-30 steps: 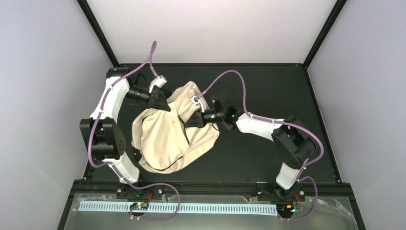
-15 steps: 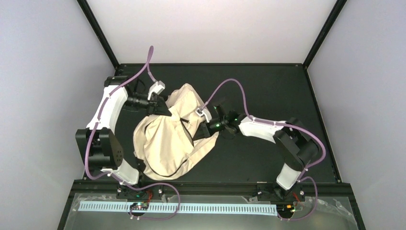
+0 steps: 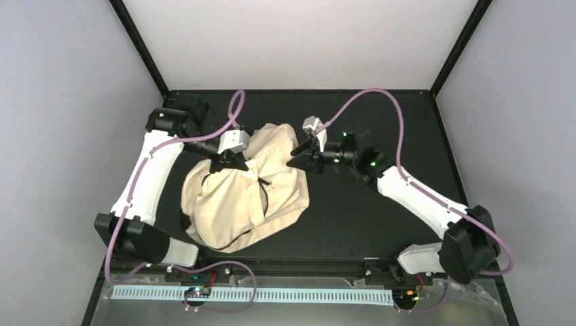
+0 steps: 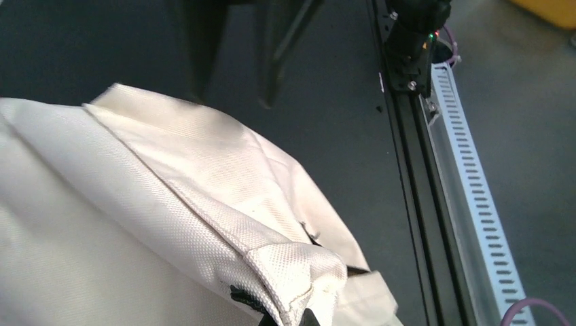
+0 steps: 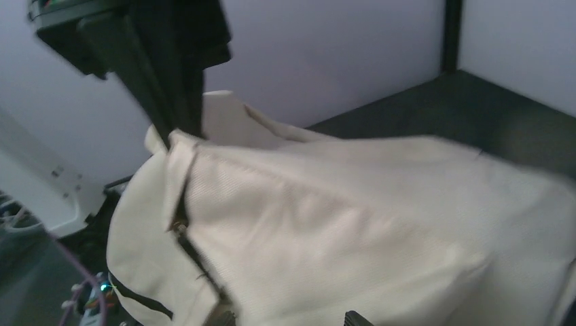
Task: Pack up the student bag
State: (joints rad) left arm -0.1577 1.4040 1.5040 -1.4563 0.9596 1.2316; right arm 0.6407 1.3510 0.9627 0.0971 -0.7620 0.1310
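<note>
The student bag (image 3: 238,197) lies crumpled on the black table, cream fabric with a dark zipper line running across it. My left gripper (image 3: 227,161) is at its upper left edge, shut on a fold of the cloth (image 4: 292,285). The pinched seam fills the bottom of the left wrist view. My right gripper (image 3: 297,157) hovers at the bag's upper right edge. Its fingertips (image 5: 353,318) stand apart, with bag fabric (image 5: 339,224) just ahead and nothing gripped. The zipper opening (image 5: 183,224) shows in the right wrist view, below the left gripper's dark body (image 5: 163,68).
The black table (image 3: 380,122) stretches to the right and back of the bag. A black rail with a perforated white strip (image 3: 272,293) runs along the near edge. Purple cables loop above both arms. Pale walls close in on three sides.
My right gripper has let go of the bag, opened, and pulled back up and to the right. The left arm rose a little and turned, still pinching the cloth. The bag shifted and flattened slightly.
</note>
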